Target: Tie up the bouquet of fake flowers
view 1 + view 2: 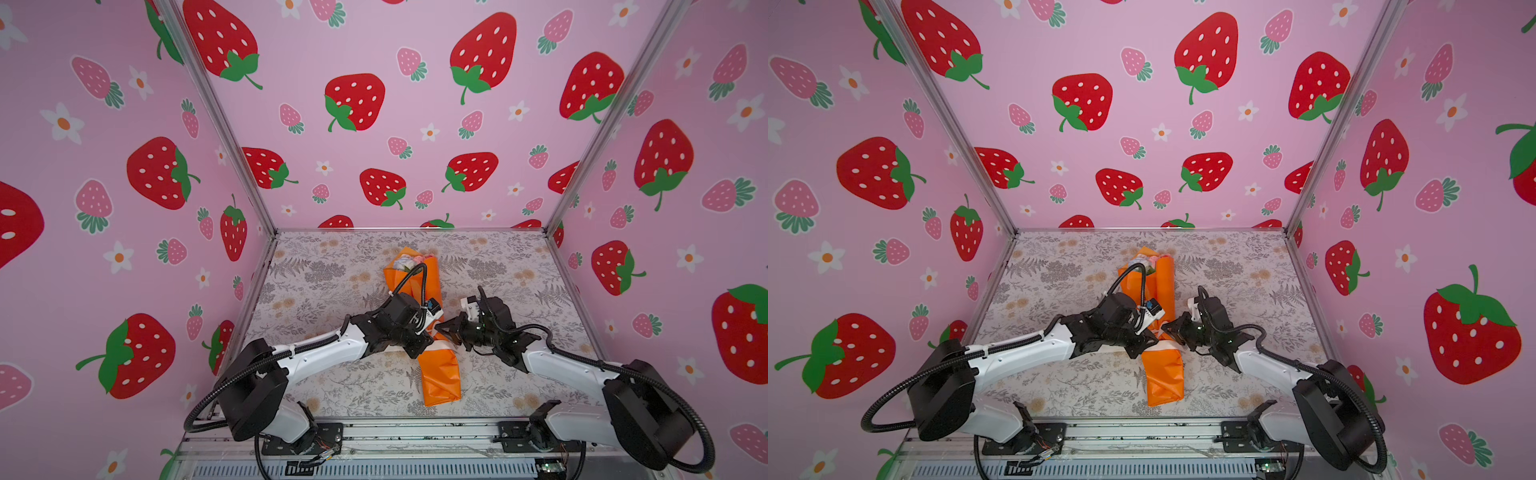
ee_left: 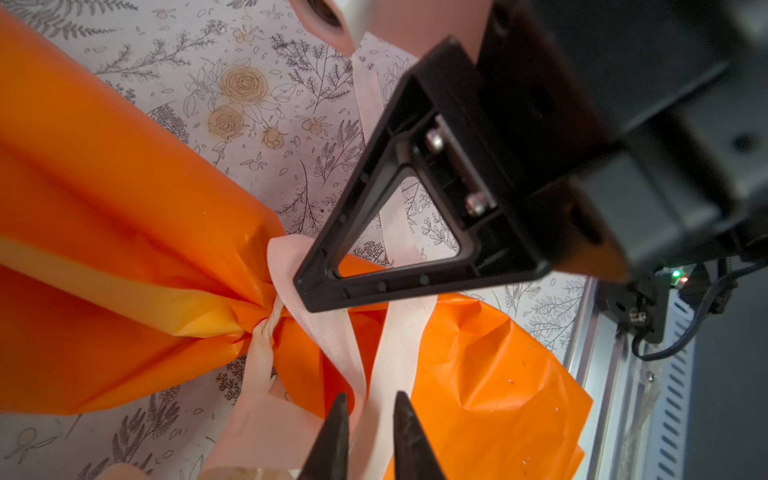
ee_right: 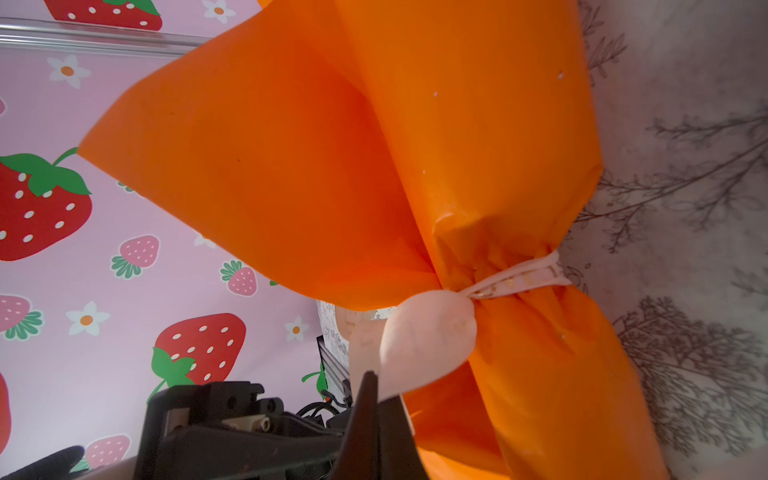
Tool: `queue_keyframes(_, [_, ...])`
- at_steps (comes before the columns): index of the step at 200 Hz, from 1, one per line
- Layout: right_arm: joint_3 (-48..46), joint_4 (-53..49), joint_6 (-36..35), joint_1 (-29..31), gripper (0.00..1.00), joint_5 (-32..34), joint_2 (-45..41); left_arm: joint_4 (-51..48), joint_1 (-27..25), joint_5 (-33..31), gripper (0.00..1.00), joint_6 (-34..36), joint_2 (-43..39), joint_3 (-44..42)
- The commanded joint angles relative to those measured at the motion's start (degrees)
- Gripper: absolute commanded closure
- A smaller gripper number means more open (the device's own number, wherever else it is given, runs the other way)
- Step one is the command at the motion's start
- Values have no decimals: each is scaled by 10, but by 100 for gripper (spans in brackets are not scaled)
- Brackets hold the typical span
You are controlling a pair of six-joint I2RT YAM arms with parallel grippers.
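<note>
In both top views the bouquet (image 1: 441, 374) (image 1: 1163, 380) lies lengthwise on the table (image 1: 316, 274), in the lower middle of the frame. Its flower end points toward the back wall (image 1: 415, 124) and its wrapped end toward the lower edge.

My left gripper (image 1: 426, 343) enters from the lower left and sits over the bouquet's waist. My right gripper (image 1: 444, 329) enters from the lower right, just beside that waist on its right.

The ribbon (image 2: 332, 332) goes around the waist. In the left wrist view one strand runs between my left fingertips (image 2: 338, 428). In the right wrist view its loop ends at my right gripper's tips.
</note>
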Motion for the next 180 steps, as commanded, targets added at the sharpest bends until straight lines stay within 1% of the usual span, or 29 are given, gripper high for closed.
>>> queue_keyframes(1, [-7,5,-9,3,100,8,-25,-21,-1,17,64,46,-16,2])
queue_keyframes(21, [-11,0,-12,3,100,8,-36,-40,-2,24,58,76,-10,15])
queue_keyframes(37, [-13,-2,-12,3,100,7,-40,-51,-1,23,50,96,1,25])
queue_keyframes(45, [-13,-2,-14,3,100,6,-40,-55,-2,15,48,103,8,32])
queue_keyframes(102, [-5,1,-16,3,100,1,-35,-63,-2,-28,45,128,55,60])
queue_keyframes(134, [-5,6,-13,3,100,-2,-33,-51,-3,-62,44,120,59,64])
queue_keyframes(149, [-7,10,-11,3,100,-2,-34,-42,-3,-68,44,113,57,62])
queue_keyframes(180, [-7,16,-6,3,100,-5,-36,-24,-2,-53,44,97,54,54])
